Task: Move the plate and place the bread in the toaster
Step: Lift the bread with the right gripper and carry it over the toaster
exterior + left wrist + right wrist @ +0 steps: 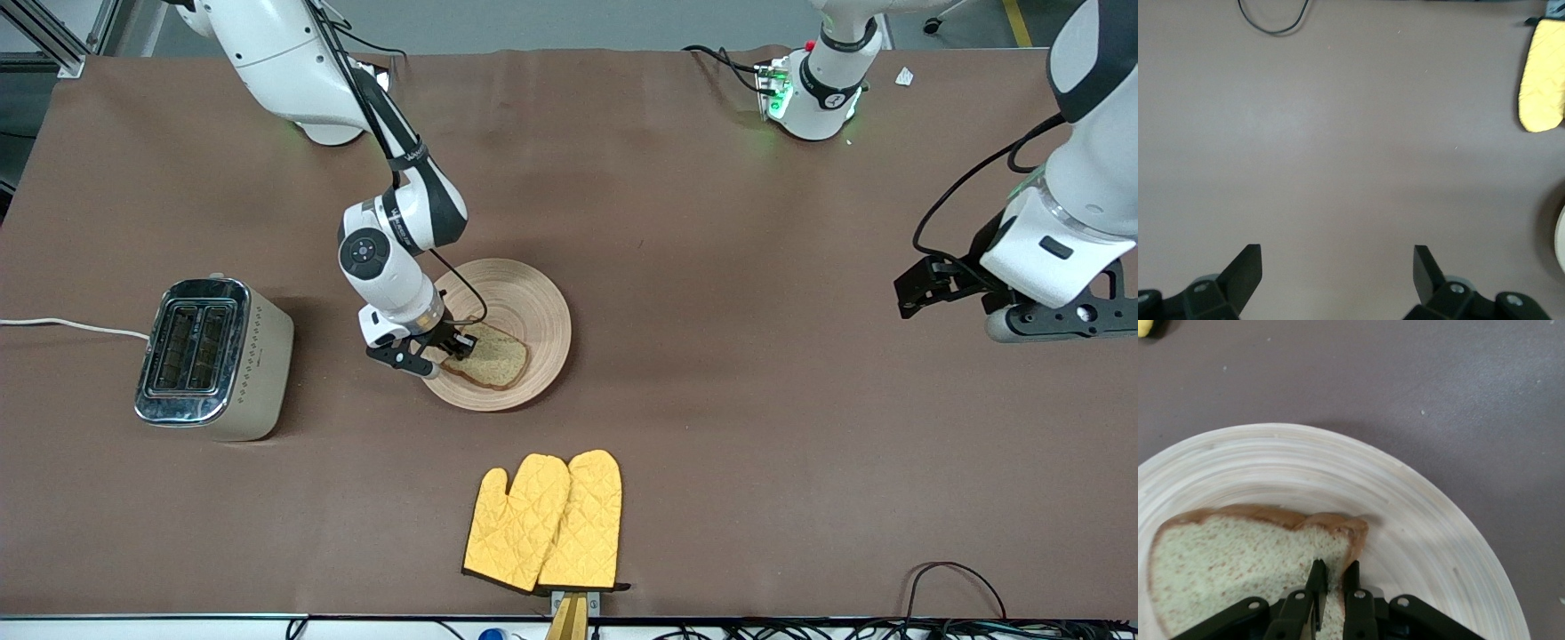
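Right wrist view: bread pinched on the plate

Right gripper (1333,577) is clenched on the bread (1238,563) lying on the wooden plate (533,307), frame centre. Toaster (213,358) sits mid-left. Left gripper (1337,273) waits with fingers spread, over bare table (756,400).

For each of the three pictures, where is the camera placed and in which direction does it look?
Front view: high, across the table, facing both arms; shows the toaster, plate, bread and oven mitts.
Left wrist view: on the left arm, looking down at bare table; the open left gripper shows.
Right wrist view: on the right arm, looking down at the plate; the right gripper is shut on the bread.
Shared: both wrist views catch the mitts and plate.
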Motion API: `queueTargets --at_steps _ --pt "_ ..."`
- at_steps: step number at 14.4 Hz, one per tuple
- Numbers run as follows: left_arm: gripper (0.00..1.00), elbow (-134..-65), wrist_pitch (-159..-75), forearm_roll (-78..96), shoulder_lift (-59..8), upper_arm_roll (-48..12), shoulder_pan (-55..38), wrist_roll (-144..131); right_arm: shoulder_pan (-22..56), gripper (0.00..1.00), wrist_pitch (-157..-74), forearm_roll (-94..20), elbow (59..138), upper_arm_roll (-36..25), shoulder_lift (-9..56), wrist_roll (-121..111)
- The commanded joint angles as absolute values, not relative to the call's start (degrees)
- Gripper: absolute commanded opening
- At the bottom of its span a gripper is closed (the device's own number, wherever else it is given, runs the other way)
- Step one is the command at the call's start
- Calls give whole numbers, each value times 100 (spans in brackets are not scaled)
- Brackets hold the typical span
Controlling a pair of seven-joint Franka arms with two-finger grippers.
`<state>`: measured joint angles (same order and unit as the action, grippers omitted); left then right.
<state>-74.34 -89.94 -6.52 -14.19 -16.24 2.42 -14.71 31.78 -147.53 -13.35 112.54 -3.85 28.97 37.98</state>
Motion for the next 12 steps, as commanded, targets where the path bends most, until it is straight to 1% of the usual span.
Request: queueTargets --at_steps 1,3,5,6,8,10,12 --pt "100 -7567 -8658 -545 -1196 -1364 281 -1240 3173 0 -13609 -1362 10742 -614 2488 3727" --pt "100 -7725 -8657 -536 -1099 -1283 325 -1091 3155 0 -12688 -1092 10251 -799 2312 3718" --pt "100 -7848 -8666 -536 -1029 -1170 343 -923 3147 0 -11476 -434 9505 -1036 2276 3648" --pt "100 -7901 -8666 -527 -994 -1091 334 -836 3094 0 -10774 -57 9057 -1081 2294 3491" --pt "100 -7971 -8710 -501 -932 -1046 334 -677 2814 0 -9699 350 8397 -1081 2294 3166" --pt "100 -7972 -8710 -492 -923 -1037 343 -616 2594 0 -8898 1225 7991 -1081 2303 2308" --pt "100 -7963 -8701 -501 -940 -1081 351 -615 2444 0 -8404 2175 7858 -1090 2294 1402"
